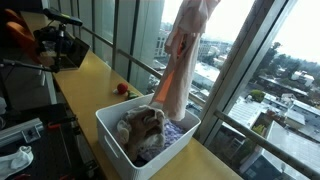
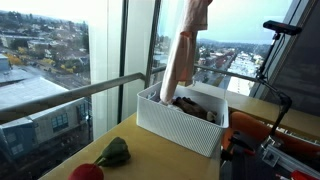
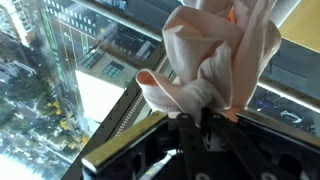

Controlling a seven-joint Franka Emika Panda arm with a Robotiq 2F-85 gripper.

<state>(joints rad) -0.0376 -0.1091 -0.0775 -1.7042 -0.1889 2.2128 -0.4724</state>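
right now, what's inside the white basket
The white basket holds crumpled clothes, grey-brown and purple, and the lower end of the hanging pink cloth. Anything beneath them is covered.

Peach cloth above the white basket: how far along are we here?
Done: a crumpled heap of grey and brown clothes lies in the white ribbed plastic basket. In hand: the gripper clamps the long peach fabric cloth, which hangs with its lower end inside the basket. Left: the cloth is neither lying in the basket nor clear of it.
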